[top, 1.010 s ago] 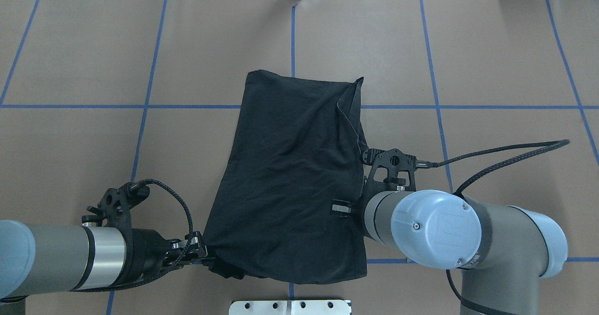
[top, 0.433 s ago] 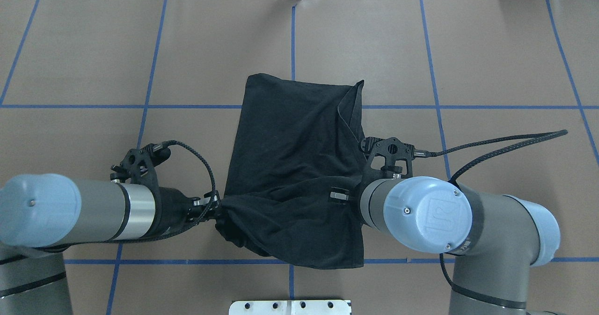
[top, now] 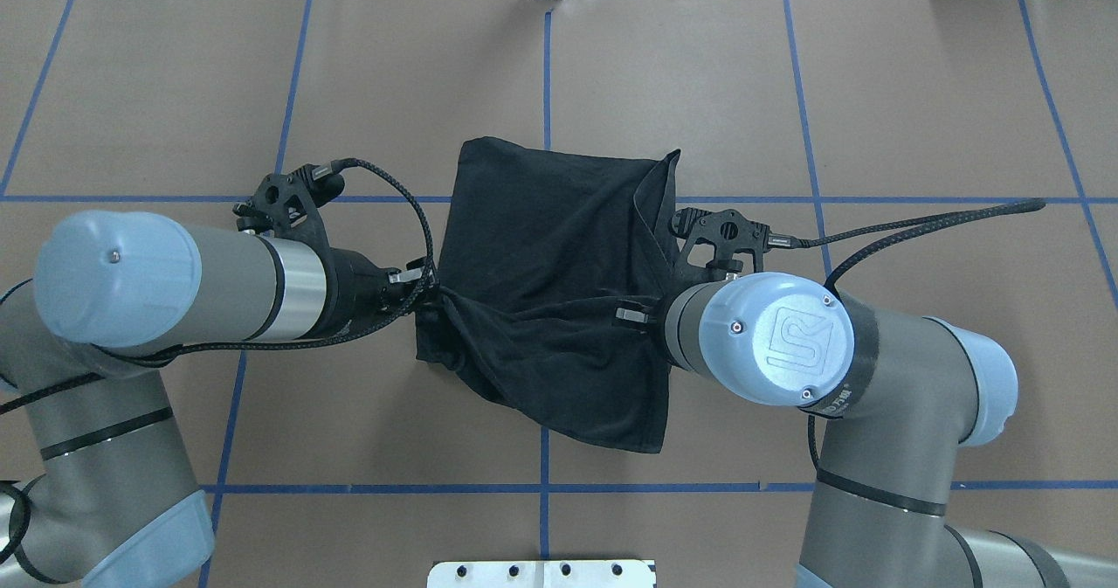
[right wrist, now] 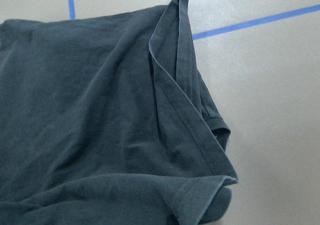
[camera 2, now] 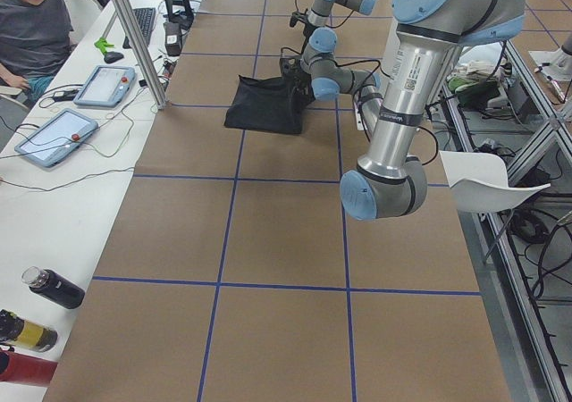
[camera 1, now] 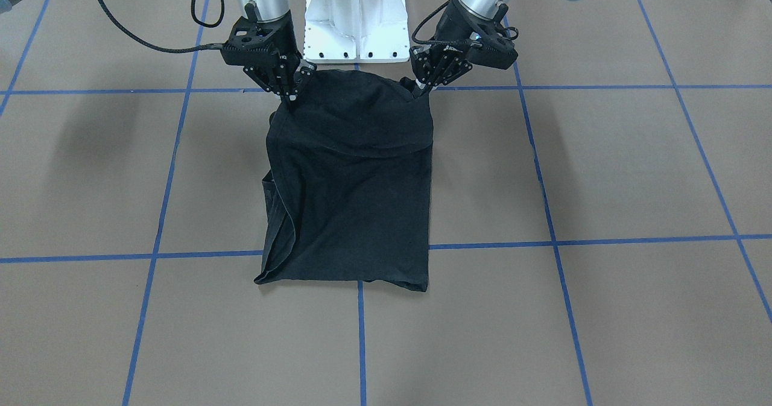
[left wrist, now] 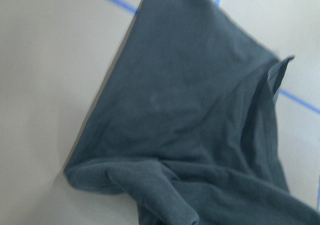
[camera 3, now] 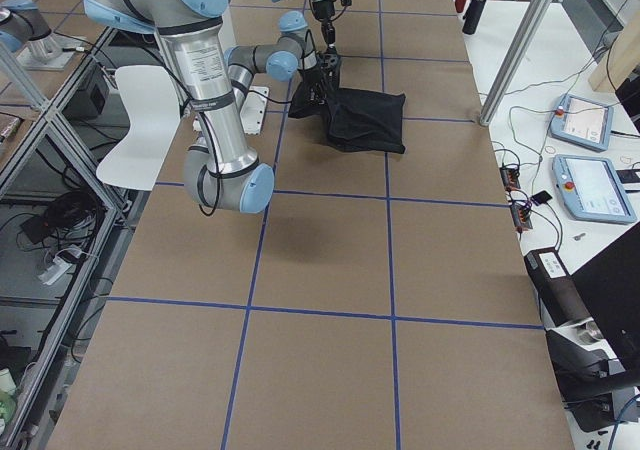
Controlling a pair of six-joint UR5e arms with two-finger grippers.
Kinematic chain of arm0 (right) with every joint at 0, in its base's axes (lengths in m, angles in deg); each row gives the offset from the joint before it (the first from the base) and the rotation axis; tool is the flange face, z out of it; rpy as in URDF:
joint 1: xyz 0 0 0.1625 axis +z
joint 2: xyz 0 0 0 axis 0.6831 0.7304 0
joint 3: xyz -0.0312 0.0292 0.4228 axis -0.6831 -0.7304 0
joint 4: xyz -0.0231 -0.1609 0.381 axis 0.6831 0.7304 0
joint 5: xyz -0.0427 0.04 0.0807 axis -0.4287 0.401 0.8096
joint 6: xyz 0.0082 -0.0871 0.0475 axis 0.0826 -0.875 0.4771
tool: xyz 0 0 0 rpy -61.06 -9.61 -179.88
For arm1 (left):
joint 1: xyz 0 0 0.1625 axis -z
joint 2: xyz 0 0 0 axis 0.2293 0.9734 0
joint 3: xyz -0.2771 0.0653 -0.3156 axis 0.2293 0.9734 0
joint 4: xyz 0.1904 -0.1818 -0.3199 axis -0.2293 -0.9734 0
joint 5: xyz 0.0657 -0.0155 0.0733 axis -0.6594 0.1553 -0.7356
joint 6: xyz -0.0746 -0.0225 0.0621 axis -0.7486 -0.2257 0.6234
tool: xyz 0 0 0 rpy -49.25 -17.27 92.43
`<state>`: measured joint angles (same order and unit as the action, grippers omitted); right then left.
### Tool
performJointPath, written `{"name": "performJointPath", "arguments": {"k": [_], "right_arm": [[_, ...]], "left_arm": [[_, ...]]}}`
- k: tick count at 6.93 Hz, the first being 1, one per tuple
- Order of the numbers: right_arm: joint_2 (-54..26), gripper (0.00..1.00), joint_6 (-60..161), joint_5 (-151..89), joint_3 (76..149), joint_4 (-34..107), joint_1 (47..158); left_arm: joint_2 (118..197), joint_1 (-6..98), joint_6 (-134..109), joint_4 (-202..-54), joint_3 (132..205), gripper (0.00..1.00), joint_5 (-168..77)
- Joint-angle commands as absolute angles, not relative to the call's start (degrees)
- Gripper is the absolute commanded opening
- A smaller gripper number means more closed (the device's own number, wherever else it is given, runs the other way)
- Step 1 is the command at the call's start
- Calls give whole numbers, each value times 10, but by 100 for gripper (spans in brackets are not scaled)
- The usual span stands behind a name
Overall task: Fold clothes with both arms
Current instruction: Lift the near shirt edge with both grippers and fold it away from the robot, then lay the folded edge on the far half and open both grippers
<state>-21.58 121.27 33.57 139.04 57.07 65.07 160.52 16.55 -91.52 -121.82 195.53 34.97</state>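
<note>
T-shirt [top: 546, 238] hem carried farther forward since earlier; left hand [top: 427, 287], right hand [top: 631, 314] each clamped on it.

Brown-papered table [top: 917, 90] with a blue tape grid [top: 547, 64]; alongside, a white bench [camera 2: 54, 188] with two tablets [camera 2: 55, 137].

Left gripper [camera 1: 419, 88], right gripper [camera 1: 290, 97]: both clamped, tilted inward and down.

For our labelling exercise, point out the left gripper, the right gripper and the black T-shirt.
left gripper [camera 1: 424, 84], exterior front-facing view, between its fingertips
right gripper [camera 1: 292, 95], exterior front-facing view, between its fingertips
black T-shirt [camera 1: 356, 207], exterior front-facing view, flat middle of fabric
</note>
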Motion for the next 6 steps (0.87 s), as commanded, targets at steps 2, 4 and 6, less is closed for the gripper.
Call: {"name": "performJointPath", "arguments": {"k": [2,4,6], "right_arm": [[-248,0,1188,337,1341,570,697],[-268,0,1181,337,1296,558,715],[-278,0,1175,337,1238,509,734]], "left_arm": [[1662,224,-873,-1212,1882,0,357],[1699,251,-844,-1213,1825,0,357],[1741,273,-812,-1213,1758,0,357]]}}
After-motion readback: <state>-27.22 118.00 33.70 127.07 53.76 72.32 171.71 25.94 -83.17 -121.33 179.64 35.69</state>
